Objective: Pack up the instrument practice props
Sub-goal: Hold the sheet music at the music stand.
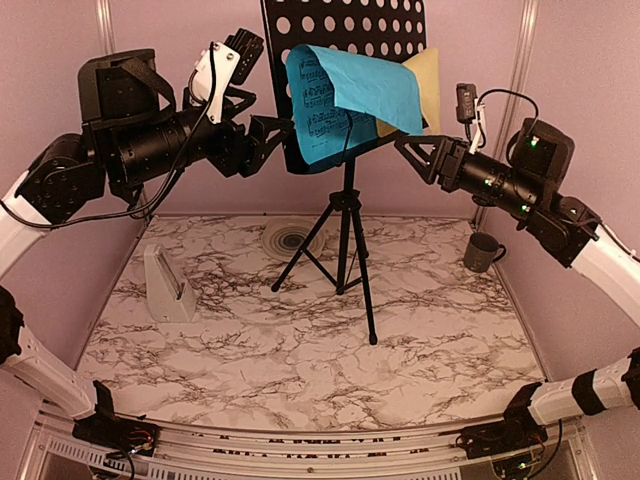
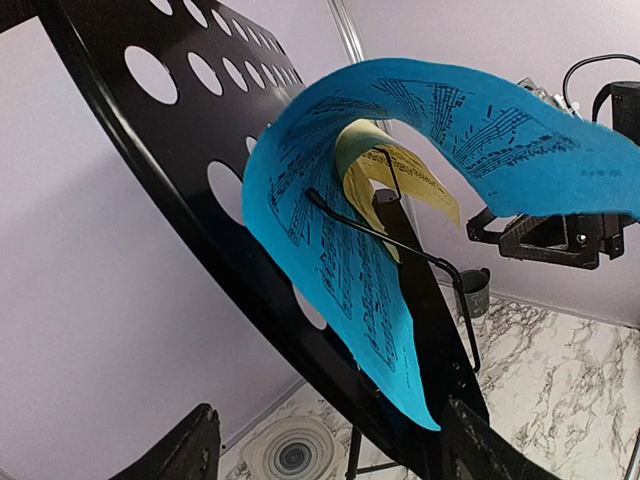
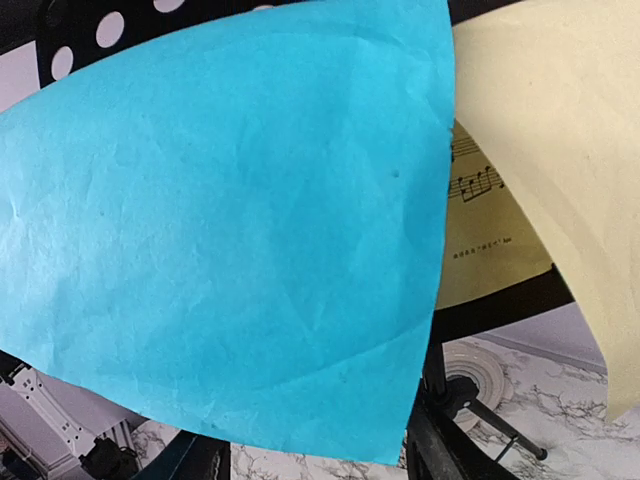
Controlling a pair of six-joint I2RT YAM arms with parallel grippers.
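Observation:
The black hole-punched music stand [image 1: 340, 25] rises on tripod legs at the back centre. A blue sheet-music page [image 1: 360, 90] rests on its shelf with its top flopped forward, and a yellow page [image 1: 425, 85] curls behind it on the right. My left gripper [image 1: 276, 140] is open at the stand's left edge. In the left wrist view the stand's lower rim [image 2: 300, 330] and the blue page's corner [image 2: 400, 390] pass between the fingers. My right gripper [image 1: 408, 150] is open at the shelf's right end, the blue page [image 3: 220, 220] drooping above its fingers. The white pyramid metronome [image 1: 168, 285] stands at the left.
A dark mug [image 1: 483, 252] stands at the right near the wall. A round ringed disc [image 1: 290, 238] lies on the marble tabletop behind the tripod legs [image 1: 345, 270]. Pink walls close in on three sides.

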